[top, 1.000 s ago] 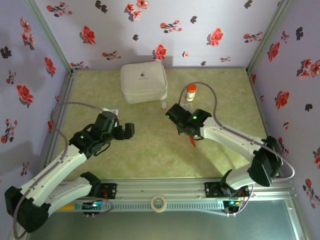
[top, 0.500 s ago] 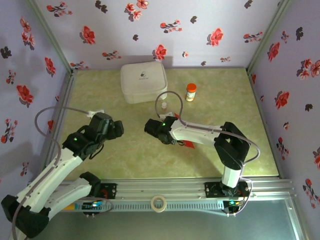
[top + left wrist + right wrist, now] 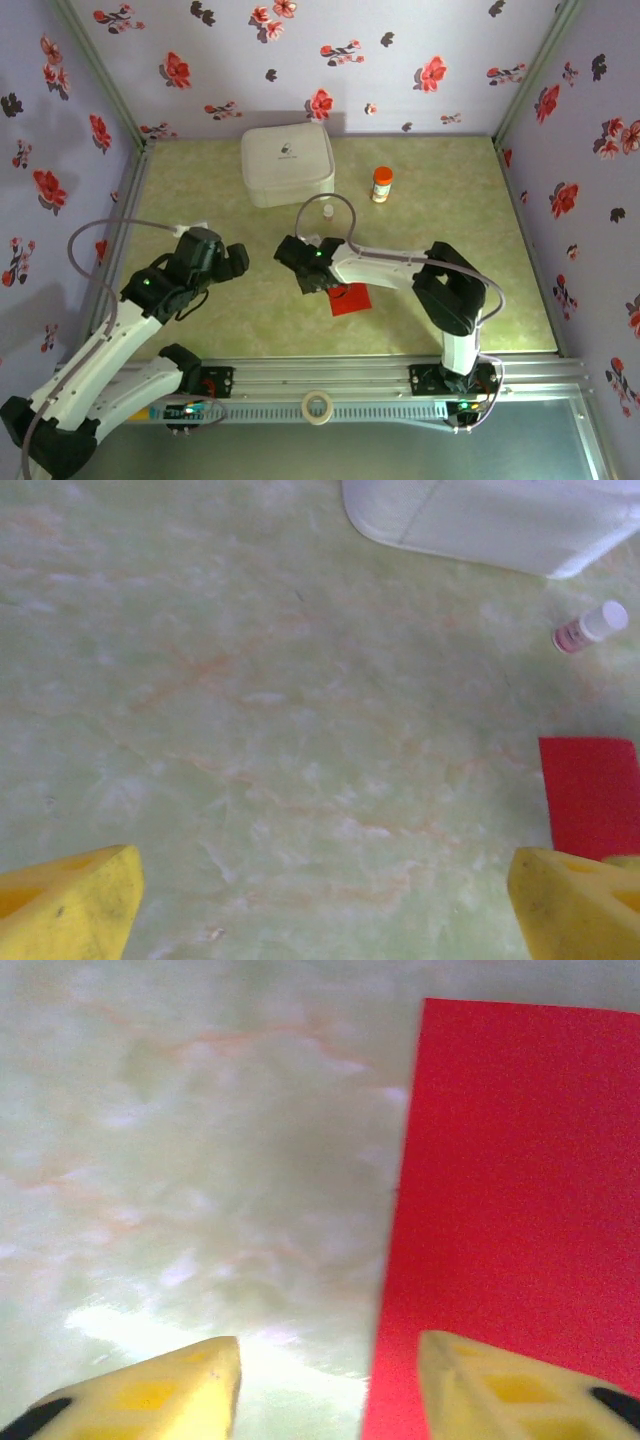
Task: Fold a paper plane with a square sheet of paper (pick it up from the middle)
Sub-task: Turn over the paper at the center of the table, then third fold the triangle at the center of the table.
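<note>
"Both your grippers are hanging open, gripping nothing: the right gripper [image 3: 328, 1352] mid-table, the left gripper [image 3: 325, 885] well apart from it. Where is the paper lying?"

"You are seeing the square sheet of paper [image 3: 350, 299] lying flat on the table [image 3: 250, 320], just beside the right gripper."

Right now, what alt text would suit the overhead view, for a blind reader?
A red paper sheet lies flat on a green table beside the open right gripper; the open left gripper hovers farther left. A white case and a small bottle stand at the back.
</note>
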{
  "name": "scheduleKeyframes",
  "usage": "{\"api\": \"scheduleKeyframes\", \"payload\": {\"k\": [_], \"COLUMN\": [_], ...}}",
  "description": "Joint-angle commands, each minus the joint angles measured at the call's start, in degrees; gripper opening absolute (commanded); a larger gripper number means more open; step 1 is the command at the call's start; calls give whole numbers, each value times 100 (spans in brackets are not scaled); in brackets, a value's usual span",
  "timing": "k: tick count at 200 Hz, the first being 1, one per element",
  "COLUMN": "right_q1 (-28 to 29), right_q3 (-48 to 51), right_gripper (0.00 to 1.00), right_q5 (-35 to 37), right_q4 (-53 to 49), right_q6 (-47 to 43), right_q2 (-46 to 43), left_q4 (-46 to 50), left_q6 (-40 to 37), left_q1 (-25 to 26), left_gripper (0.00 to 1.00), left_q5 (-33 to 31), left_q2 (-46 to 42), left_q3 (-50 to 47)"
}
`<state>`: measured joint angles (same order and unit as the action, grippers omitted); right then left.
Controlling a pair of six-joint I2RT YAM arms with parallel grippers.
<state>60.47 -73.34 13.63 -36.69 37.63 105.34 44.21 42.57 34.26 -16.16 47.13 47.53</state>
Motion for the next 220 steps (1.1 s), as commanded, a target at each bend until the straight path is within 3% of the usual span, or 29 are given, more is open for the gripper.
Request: {"api": "scheduleKeyframes", "payload": {"k": [1,21,44,67,99,175,220], "right_q1": [-330,-851,-1752,-2431,-3054,-3482,-3520], "right_q3": [561,1528,2812,3531,4046,4302,4796], "right_gripper": [56,54,38,16,7,6,6], "right_q5": [-1212,-1612,-2482,-3234,-4082,-4723,-4758], "right_q4": [912,1614,2562,3065,3423,3806,4538], "right_q6": [166,489,939,1085,1077,756,1228], "right_q2": [-948,-1848,-2663,-3020,-2960,-1961,-1579], "left_q4": [-238,-738,-1664,-2364,-2994,-3581,-4098], "left_q6": [12,124,471,671,959,1258,1473], "left_q1": [-33,-25,123,521,994,1389,1373], "left_gripper": [88,77,67,65,63,59,59], "left_q5": [664,1359,2210,2324,2464,2757,3009], "left_q2": [229,605,1214,1808,2652,4119,4619], "left_q3": [142,93,-87,-69,62,515,477]}}
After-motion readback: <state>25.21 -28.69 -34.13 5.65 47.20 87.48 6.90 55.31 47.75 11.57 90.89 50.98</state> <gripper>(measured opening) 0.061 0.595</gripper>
